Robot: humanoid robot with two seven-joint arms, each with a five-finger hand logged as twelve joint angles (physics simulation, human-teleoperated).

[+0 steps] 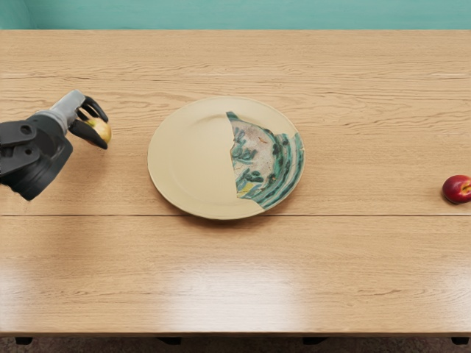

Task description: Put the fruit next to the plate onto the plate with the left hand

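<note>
So the small yellow fruit [101, 132] sits off to the left of the plate [190, 158], near it but clearly apart from the rim, and it's wrapped up in the left hand [83, 121]. The dark fingers [94, 109] curl over the top of it and another one hooks under the near side, so the hand is closed around the fruit. Can't really tell whether the fruit is touching the surface [235, 279] or lifted a bit off it. The left arm [29, 154] comes in from the left edge, chunky and dark with a grey wrist section. The plate is in the middle of the wooden surface, mostly plain cream, with a wedge on its right half showing a green-striped painted pattern. Nothing lies on the plate. Way over at the right edge, well apart from the plate, there's a red fruit [457, 189] lying on the surface. A teal wall [235, 13] runs along the back.
</note>
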